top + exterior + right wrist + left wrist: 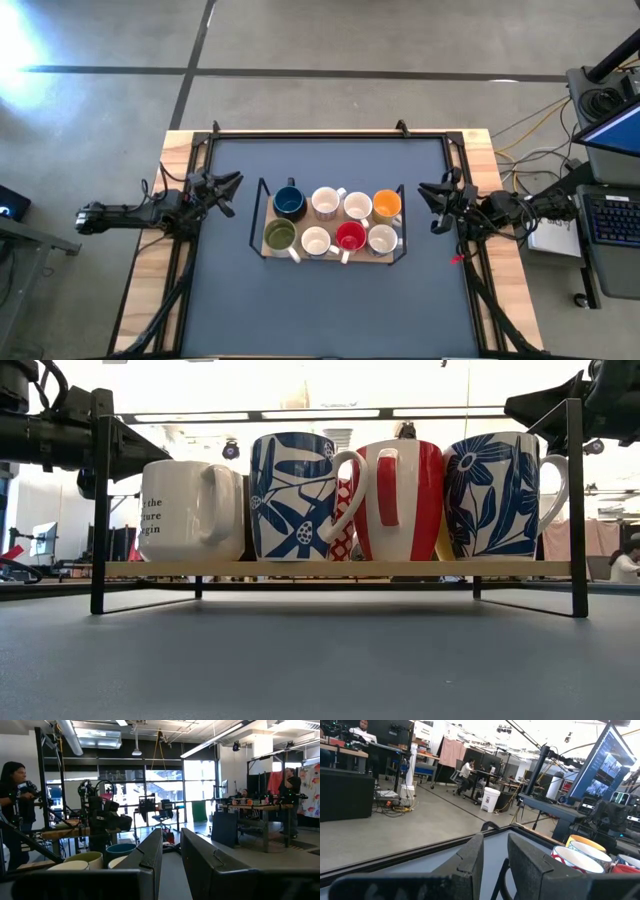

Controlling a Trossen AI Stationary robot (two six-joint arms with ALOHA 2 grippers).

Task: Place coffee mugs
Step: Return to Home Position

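Eight coffee mugs (pixel 357 207) stand in two rows on the wire-framed shelf (pixel 300 569) between the left tool (pixel 228 192) and right tool (pixel 430 197), both empty with fingers narrowly parted; stiff, slick-glazed and breakable, each looks best pinched across its rim or handle.

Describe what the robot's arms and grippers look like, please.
Both arms, left arm and right arm, are slim, dark and jointed, with thin cables along them. The left gripper and right gripper each end in two flat black fingers.
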